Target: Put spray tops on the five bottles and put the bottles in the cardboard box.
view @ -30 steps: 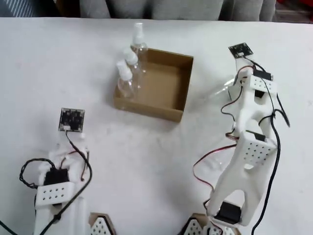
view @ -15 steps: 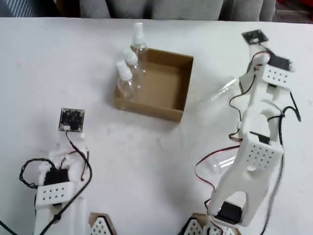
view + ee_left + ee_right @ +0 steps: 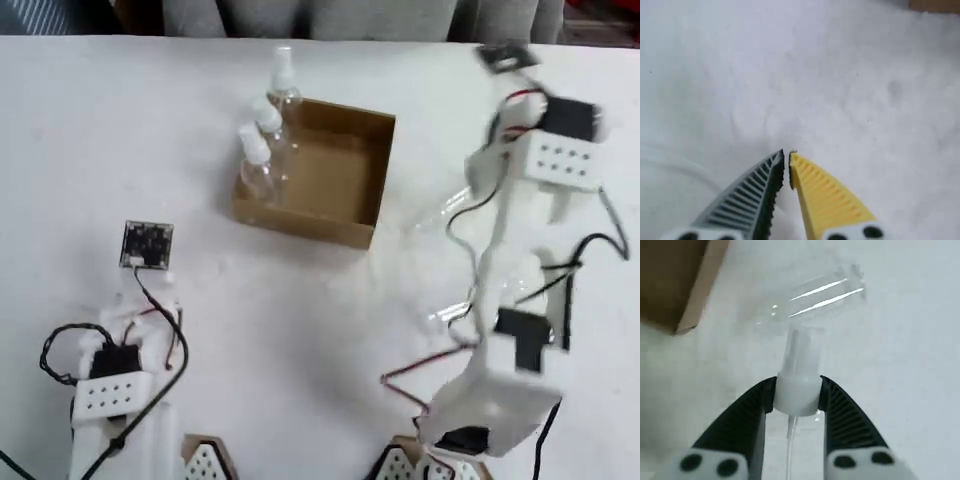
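Prob. a robotics lab/workshop bench: white table (image 3: 300, 330), 3D-printed arm (image 3: 505, 290) w/ loose wires (image 3: 160, 305).

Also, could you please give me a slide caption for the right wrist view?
Right gripper holds a white spray top near a clear bottle lying beside the cardboard box.

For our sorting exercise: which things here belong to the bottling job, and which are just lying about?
Job: cardboard box; three capped bottles; uncapped bottle lying on the table; spray top in right gripper.
Idle or background: left gripper, shut, empty; grey fabric behind.
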